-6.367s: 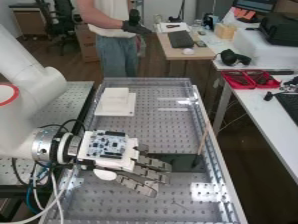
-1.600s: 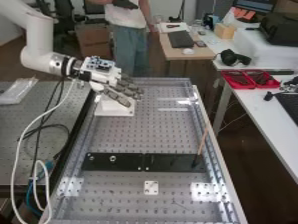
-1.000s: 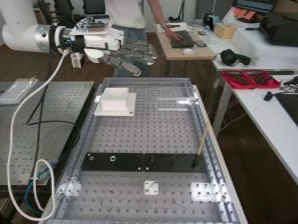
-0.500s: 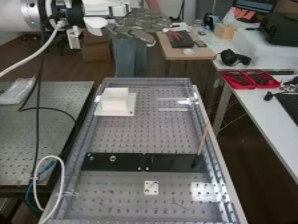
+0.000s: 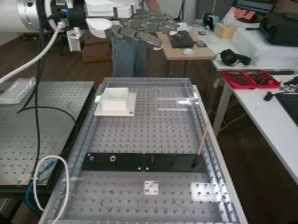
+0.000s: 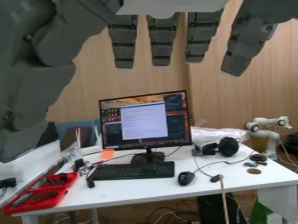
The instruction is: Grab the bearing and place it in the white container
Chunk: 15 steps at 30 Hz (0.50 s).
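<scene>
High view: The robot hand (image 5: 143, 29) is held raised at the far left, fingers extended and slightly spread; the arm is cut off by the view's edge. The white container (image 5: 115, 100) is seated at the far left of the bench (image 5: 136, 136). Its interior is hard to make out; whether the bearing lies inside cannot be told. A small ring-shaped part (image 5: 113, 158), identity unclear, is located on the left black plate (image 5: 126, 164).

Wrist view: The fingers (image 6: 161, 45) are straight and held apart, their bases cut off.
</scene>
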Available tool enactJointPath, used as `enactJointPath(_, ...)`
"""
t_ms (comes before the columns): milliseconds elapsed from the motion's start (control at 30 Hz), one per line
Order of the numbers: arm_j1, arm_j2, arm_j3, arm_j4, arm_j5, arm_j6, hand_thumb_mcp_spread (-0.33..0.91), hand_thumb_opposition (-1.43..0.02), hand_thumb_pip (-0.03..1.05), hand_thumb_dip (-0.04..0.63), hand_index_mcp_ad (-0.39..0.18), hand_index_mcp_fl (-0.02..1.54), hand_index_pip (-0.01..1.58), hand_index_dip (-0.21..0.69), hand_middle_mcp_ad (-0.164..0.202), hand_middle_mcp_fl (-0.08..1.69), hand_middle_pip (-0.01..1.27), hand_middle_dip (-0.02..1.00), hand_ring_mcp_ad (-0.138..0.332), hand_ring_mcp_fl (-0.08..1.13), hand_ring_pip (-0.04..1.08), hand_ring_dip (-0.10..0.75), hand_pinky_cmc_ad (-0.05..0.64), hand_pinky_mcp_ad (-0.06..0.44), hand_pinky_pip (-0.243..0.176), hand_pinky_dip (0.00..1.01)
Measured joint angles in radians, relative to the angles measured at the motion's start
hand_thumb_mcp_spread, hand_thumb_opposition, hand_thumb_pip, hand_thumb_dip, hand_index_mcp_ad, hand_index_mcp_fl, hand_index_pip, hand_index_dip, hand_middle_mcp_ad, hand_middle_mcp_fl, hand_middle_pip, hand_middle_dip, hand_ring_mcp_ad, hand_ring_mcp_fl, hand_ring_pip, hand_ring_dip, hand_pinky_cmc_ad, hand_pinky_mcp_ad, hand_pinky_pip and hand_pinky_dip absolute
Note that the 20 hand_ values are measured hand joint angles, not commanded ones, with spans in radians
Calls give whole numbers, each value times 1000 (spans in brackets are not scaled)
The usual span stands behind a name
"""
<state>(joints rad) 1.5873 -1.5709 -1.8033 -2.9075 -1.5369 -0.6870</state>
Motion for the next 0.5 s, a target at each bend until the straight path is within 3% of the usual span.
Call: enactJointPath(500, -78, -21, 18, -13, -124, -16, 264, -696, 337, 82, -119, 129, 115, 171, 70, 23, 150, 222, 147, 14, 79, 87, 410, 312, -94, 243)
